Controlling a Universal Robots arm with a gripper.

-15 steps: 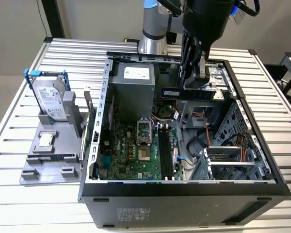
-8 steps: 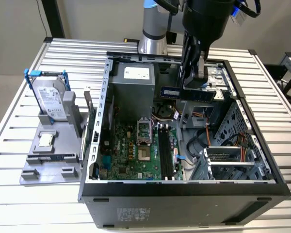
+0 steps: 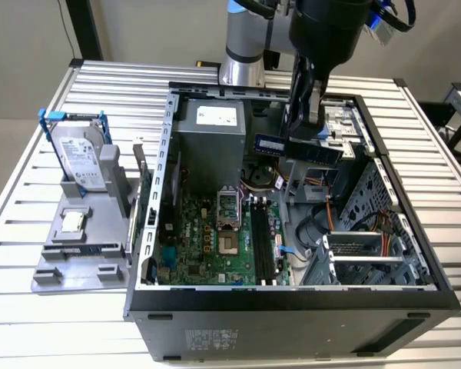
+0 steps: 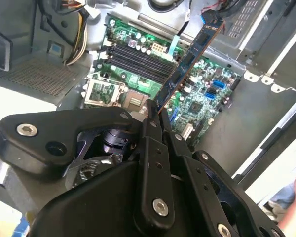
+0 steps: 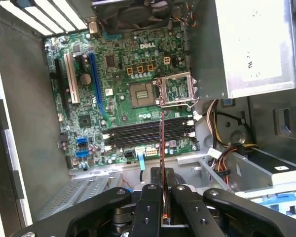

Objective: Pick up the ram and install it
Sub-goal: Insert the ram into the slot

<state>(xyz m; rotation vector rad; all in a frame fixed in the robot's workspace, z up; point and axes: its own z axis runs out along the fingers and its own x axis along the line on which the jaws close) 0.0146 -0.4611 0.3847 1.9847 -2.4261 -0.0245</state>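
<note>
The ram is a long dark blue strip held level above the open computer case, over its back right part in the exterior view. My gripper is shut on it from above. In the second wrist view the ram sticks out from the shut gripper toward the motherboard. In the first wrist view the ram shows edge-on, rising from the gripper and crossing over the black memory slots. These slots lie below, with a clear gap between them and the ram.
The green motherboard with an open CPU socket lies in the case floor, beside a grey power supply. Orange and yellow cables run near the slots. On a grey stand left of the case are a hard drive and a small square chip.
</note>
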